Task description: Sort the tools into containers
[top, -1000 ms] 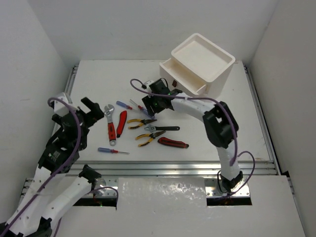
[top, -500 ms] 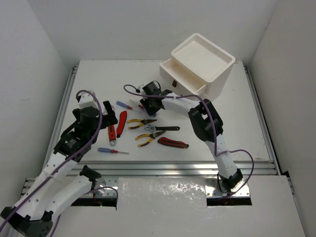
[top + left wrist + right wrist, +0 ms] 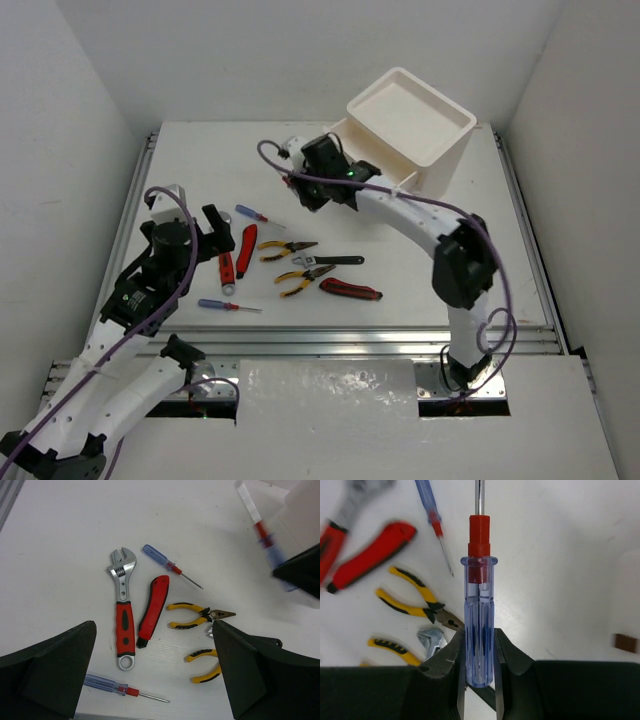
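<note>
My right gripper [image 3: 479,666] is shut on the clear blue handle of a screwdriver [image 3: 479,625], lifted off the table with the shaft pointing away. In the top view that gripper [image 3: 306,190] hangs just left of the white drawer unit [image 3: 440,150]. My left gripper [image 3: 155,680] is open and empty, hovering above the tools on the table. Below it lie a red-handled wrench [image 3: 124,620], a red utility knife [image 3: 154,607], a blue screwdriver [image 3: 162,562], two yellow pliers [image 3: 196,615] [image 3: 204,666] and another screwdriver [image 3: 112,686].
A black-handled wrench [image 3: 332,260] and a second red-and-black knife [image 3: 350,290] lie right of the pliers. The drawer unit has a recessed tray top [image 3: 412,115] and a drawer pulled out at its front [image 3: 372,160]. Metal rails [image 3: 350,340] run along the near table edge.
My right gripper has shut on the screwdriver and carried it up and back toward the drawer unit. My left arm has swung in over the left-hand tools.
</note>
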Available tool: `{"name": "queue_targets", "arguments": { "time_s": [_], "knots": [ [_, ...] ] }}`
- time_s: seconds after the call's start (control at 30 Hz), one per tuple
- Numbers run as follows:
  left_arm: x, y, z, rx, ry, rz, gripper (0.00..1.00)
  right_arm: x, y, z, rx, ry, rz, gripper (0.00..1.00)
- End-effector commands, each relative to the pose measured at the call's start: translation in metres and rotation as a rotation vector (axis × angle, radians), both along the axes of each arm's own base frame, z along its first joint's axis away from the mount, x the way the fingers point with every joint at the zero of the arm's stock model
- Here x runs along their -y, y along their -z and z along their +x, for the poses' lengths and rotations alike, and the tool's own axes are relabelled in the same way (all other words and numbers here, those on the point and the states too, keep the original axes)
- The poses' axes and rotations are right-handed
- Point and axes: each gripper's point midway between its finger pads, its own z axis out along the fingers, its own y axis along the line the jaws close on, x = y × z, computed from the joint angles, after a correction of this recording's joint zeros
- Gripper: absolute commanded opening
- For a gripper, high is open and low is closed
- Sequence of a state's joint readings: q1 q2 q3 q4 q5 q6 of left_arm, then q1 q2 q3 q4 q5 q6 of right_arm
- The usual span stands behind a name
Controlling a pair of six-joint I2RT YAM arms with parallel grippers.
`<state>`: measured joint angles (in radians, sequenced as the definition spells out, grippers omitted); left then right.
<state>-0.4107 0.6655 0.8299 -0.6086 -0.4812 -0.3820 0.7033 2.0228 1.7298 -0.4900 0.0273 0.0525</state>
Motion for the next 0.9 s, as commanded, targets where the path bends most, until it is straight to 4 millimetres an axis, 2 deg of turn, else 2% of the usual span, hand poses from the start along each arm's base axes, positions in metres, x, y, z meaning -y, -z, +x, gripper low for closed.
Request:
{"name": "queue_targets", "arguments": {
  "time_s": [0.0,0.03,0.07,0.1,0.23,0.3,0.33,0.43,0.57,0.63,0.7,0.73,0.77,0.83,0.87],
  "knots": [
    [-0.001,-0.016,0.004,0.060,-0.004,-0.016,1.00,0.018,-0.103,-0.004,0.206,0.004,0.057,0.07],
    [0.000,-0.016,0.004,0.060,-0.001,-0.016,1.00,0.031,-0.119,-0.007,0.257,-0.009,0.016,0.07],
    [0.000,-0.016,0.005,0.059,0.002,-0.018,1.00,0.043,-0.121,-0.007,0.281,0.005,-0.026,0.07],
    [0.001,-0.015,0.005,0.056,0.004,-0.016,1.00,0.061,-0.134,-0.002,0.338,0.042,-0.086,0.06],
    [0.003,-0.014,0.006,0.052,0.012,-0.016,1.00,0.112,-0.153,0.007,0.376,0.123,-0.174,0.06],
    [0.003,-0.013,0.006,0.050,0.014,-0.015,1.00,0.127,-0.159,0.013,0.382,0.146,-0.175,0.07],
    [0.003,-0.014,0.006,0.051,0.014,-0.015,1.00,0.141,-0.161,0.020,0.380,0.172,-0.171,0.07],
    [0.004,-0.014,0.006,0.054,0.020,-0.018,1.00,0.163,-0.159,0.036,0.372,0.204,-0.175,0.08],
    [0.005,-0.014,0.006,0.053,0.025,-0.018,1.00,0.171,-0.146,0.053,0.360,0.201,-0.216,0.11],
    [0.005,-0.014,0.006,0.055,0.025,-0.017,1.00,0.174,-0.146,0.062,0.373,0.209,-0.234,0.19],
    [0.005,-0.013,0.006,0.053,0.029,-0.016,1.00,0.182,-0.139,0.065,0.356,0.236,-0.274,0.38],
    [0.005,-0.014,0.006,0.053,0.030,-0.017,1.00,0.181,-0.140,0.063,0.354,0.238,-0.265,0.45],
    [0.006,-0.013,0.006,0.051,0.031,-0.017,1.00,0.174,-0.139,0.060,0.339,0.208,-0.227,0.56],
    [0.006,-0.013,0.007,0.052,0.035,-0.017,1.00,0.163,-0.152,0.051,0.345,0.199,-0.153,0.68],
    [0.006,-0.014,0.007,0.053,0.035,-0.017,1.00,0.157,-0.157,0.047,0.345,0.190,-0.117,0.71]
  ]
}}
